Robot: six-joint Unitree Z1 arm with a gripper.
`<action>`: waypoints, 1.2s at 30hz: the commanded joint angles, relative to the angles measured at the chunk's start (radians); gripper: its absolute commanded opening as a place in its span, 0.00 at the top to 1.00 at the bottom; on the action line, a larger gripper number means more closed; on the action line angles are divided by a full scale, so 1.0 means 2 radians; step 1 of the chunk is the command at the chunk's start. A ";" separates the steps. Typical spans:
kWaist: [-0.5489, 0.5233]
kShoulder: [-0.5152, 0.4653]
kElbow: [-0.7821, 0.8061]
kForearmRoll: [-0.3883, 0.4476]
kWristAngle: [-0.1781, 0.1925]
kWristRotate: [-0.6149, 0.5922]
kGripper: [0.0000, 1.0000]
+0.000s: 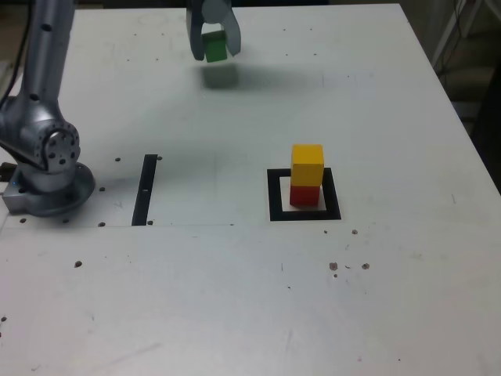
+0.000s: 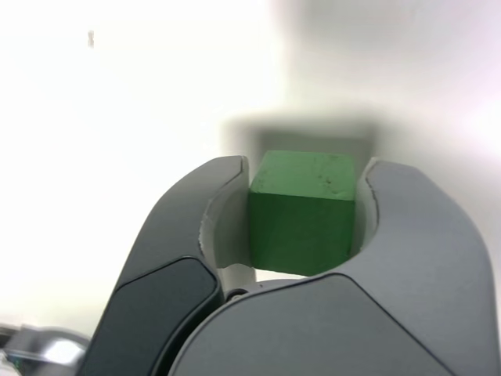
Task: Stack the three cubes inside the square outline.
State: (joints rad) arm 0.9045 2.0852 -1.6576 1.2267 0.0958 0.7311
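Observation:
A green cube (image 1: 214, 45) hangs above the table at the far side, clamped between the fingers of my gripper (image 1: 213, 43); its shadow lies on the table just below. In the wrist view the green cube (image 2: 304, 211) sits tight between both jaws of the gripper (image 2: 305, 180). A yellow cube (image 1: 307, 164) rests on top of a red cube (image 1: 304, 195), and the red one stands inside the black square outline (image 1: 275, 196) toward the exterior view's right. The gripper is far behind and left of that stack.
A narrow black bar (image 1: 145, 189) lies on the white table (image 1: 235, 298) left of the outline. The arm's grey base (image 1: 47, 168) stands at the exterior view's left edge. Small screw holes dot the tabletop.

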 commanded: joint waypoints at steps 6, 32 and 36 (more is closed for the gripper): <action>-0.045 -0.055 0.054 -0.015 0.004 -0.027 0.69; -0.252 -0.138 0.095 0.056 0.026 -0.151 0.69; -0.277 -0.138 0.080 0.077 0.028 -0.163 0.69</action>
State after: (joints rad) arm 0.3645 1.8143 -1.4822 1.3660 0.1493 0.4137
